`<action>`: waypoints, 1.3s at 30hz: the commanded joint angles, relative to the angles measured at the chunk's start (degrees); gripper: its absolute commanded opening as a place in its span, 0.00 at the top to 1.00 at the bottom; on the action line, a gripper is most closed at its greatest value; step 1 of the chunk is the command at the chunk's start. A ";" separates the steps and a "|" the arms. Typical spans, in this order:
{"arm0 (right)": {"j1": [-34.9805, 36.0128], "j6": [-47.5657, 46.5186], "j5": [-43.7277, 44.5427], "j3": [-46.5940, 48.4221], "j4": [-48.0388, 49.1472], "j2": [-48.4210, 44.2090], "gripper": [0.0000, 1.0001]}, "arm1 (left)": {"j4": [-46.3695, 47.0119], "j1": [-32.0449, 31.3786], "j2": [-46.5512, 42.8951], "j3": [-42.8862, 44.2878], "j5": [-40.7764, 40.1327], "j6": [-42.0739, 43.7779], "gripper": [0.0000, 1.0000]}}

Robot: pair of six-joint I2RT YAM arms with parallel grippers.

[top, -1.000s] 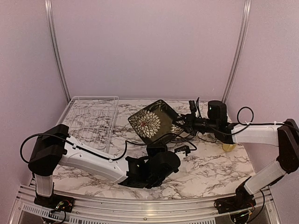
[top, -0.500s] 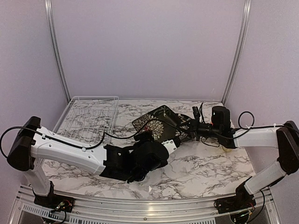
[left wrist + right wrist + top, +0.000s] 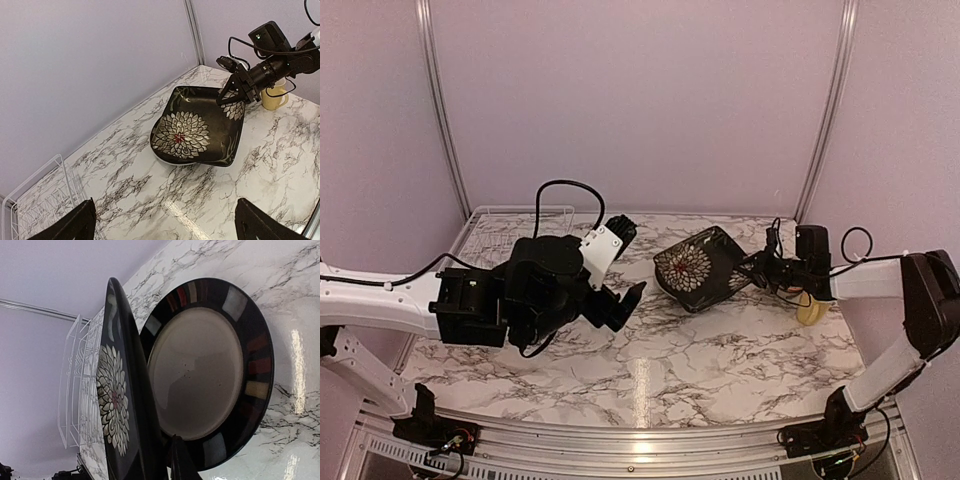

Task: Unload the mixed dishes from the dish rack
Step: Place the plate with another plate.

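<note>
The dish rack (image 3: 30,200) looked bare and the right claw (image 3: 235,93) pinched the black flower plate (image 3: 182,135), tilted just over a round plate (image 3: 200,370) on the worktop (image 3: 720,350), so the job seemed nearly done, while the left claw (image 3: 623,265) gaped wide and empty.

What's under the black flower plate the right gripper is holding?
Under the black floral plate lies a round plate, cream centre, dark rim with coloured blocks, flat on the marble table. The floral plate covers its left edge in the right wrist view.
</note>
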 commanded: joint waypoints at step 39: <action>-3.78 -15.79 -2.99 20.66 -11.12 18.45 0.95 | -0.56 20.00 -23.22 -16.84 16.27 -26.70 0.01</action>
